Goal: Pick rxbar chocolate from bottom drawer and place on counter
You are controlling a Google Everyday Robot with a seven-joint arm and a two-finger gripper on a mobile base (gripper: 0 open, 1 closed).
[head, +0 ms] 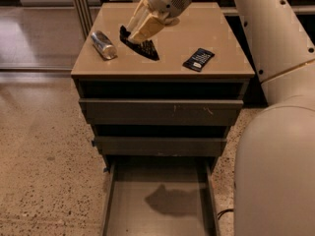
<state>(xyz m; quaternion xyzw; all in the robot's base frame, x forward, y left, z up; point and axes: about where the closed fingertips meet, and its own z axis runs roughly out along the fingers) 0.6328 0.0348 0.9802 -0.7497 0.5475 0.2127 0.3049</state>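
Note:
The rxbar chocolate (pixel 199 59), a flat black wrapper with white lettering, lies on the counter (pixel 216 28) near its front right. My gripper (pixel 140 38) hovers over the counter's left middle, well to the left of the bar, shut and holding a dark item. A dark shape under it is that item. The bottom drawer (pixel 133 215) is pulled out at the bottom of the view. Its grey inside shows only the arm's shadow.
A silver can (pixel 103 44) lies on its side at the counter's left, close to the gripper. The two upper drawers (pixel 157 112) are shut or nearly so. My arm's white body (pixel 275 132) fills the right side. Speckled floor lies to the left.

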